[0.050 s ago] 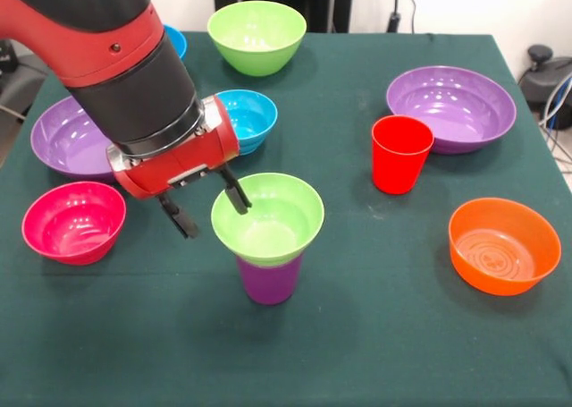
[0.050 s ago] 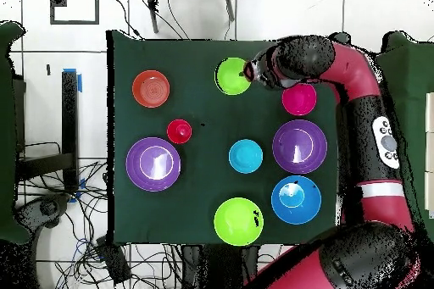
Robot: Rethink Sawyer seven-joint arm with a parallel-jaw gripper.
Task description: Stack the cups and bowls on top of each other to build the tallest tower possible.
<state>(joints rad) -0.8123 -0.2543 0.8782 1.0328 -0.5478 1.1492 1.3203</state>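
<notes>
Green bowl [image 1: 267, 217] atop purple cup [image 1: 268, 280]

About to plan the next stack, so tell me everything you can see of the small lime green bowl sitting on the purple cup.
The small lime green bowl is glossy plastic, round, upright and empty. It sits level in the mouth of the purple cup, overhanging it all round, near the table's front middle. The hand is open at its left rim, one finger over the rim, the other outside.

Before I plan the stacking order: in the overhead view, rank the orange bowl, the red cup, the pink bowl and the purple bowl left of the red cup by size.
1. Purple bowl, clearly largest.
2. Orange bowl and pink bowl: they look alike, so no ranking.
3. Red cup, smallest.
</notes>
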